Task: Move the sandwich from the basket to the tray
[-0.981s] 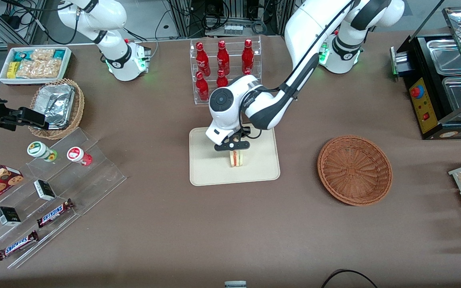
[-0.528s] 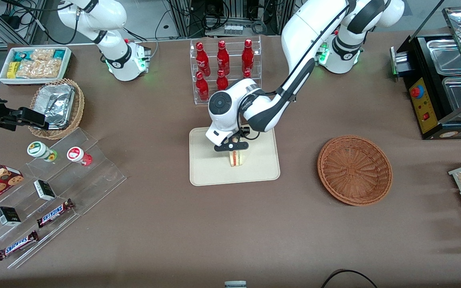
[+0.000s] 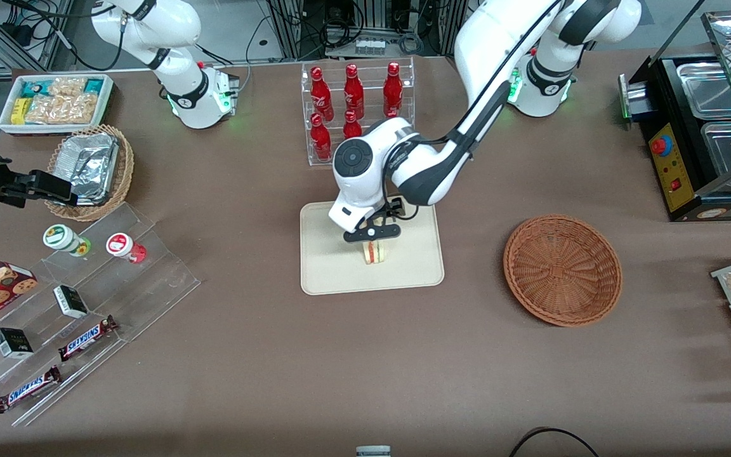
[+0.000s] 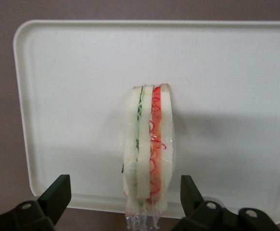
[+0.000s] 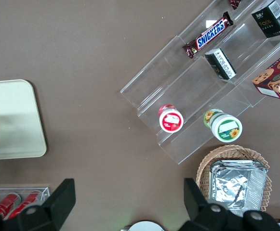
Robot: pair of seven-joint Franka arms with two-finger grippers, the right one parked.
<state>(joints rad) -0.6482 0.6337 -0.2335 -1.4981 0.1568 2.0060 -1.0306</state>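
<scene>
The sandwich (image 3: 374, 252) (image 4: 148, 144) stands on edge on the cream tray (image 3: 327, 266) (image 4: 72, 96), its green and red filling stripes showing. My left gripper (image 3: 372, 236) (image 4: 123, 192) hangs just above it, open, with one black finger (image 4: 59, 191) on each side of the wedge and a clear gap to the bread on both sides. The reddish-brown woven basket (image 3: 562, 270) sits on the table beside the tray, toward the working arm's end, with nothing in it.
A clear rack of red bottles (image 3: 353, 108) stands farther from the front camera than the tray. Acrylic steps with snacks (image 3: 86, 285), a foil-lined wicker basket (image 3: 89, 168) and a white snack bin (image 3: 54, 101) lie toward the parked arm's end. A black warmer (image 3: 708, 127) is at the working arm's end.
The left wrist has shifted slightly over the tray. The sandwich stays standing at the same spot on the tray.
</scene>
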